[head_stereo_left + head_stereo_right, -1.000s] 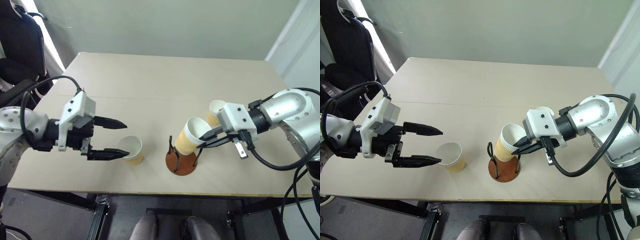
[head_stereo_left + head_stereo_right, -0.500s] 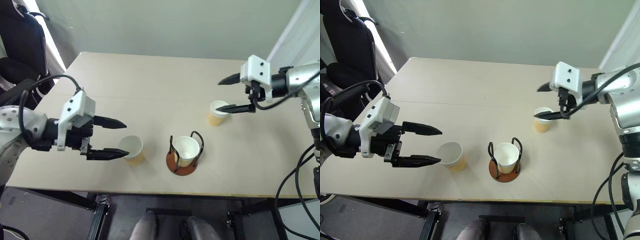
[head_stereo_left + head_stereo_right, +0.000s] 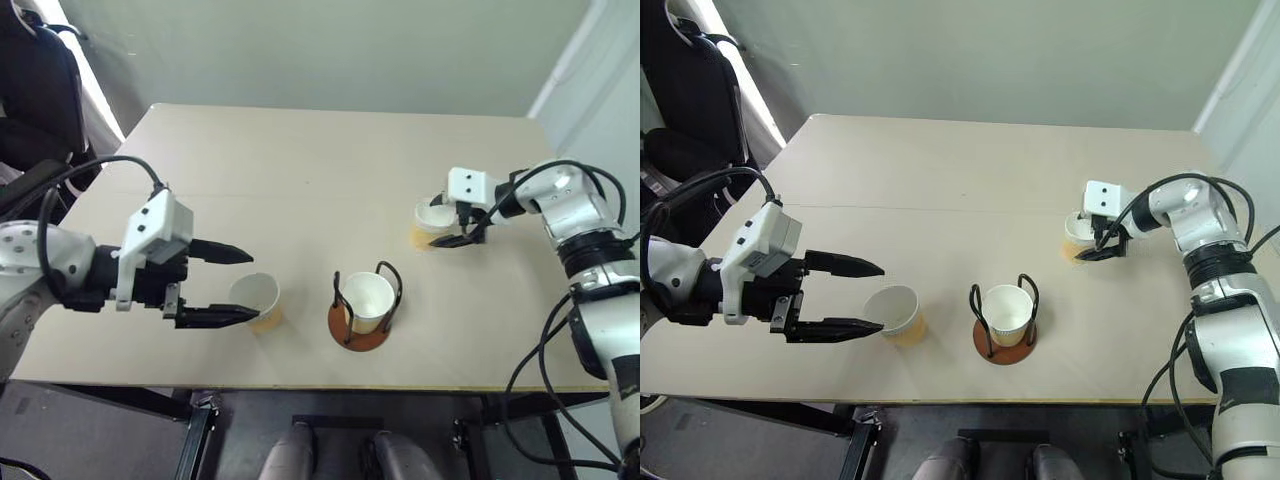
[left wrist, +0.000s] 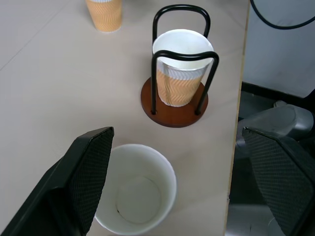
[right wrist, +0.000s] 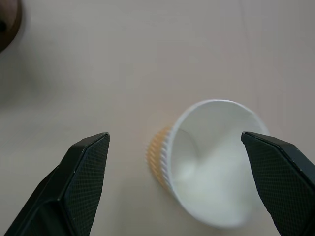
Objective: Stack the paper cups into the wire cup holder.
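Note:
One paper cup (image 3: 368, 297) stands upright inside the wire cup holder (image 3: 358, 330), near the table's front edge. A second paper cup (image 3: 255, 300) stands left of the holder, at the fingertips of my left gripper (image 3: 250, 285), which is open. In the left wrist view this cup (image 4: 135, 196) lies between the fingers, close to one finger (image 4: 86, 169). A third paper cup (image 3: 428, 222) stands at the right of the table. My right gripper (image 3: 445, 222) is open with a finger on each side of this cup (image 5: 211, 182).
The beige table (image 3: 300, 170) stretches bare behind the cups to the wall. A black chair (image 3: 40, 90) stands off the table's far left corner. The holder sits close to the front edge (image 3: 330, 385).
My right gripper opened and left its cup upright in the holder. It then swung away to the far right and came down around the third cup. The left gripper stayed put.

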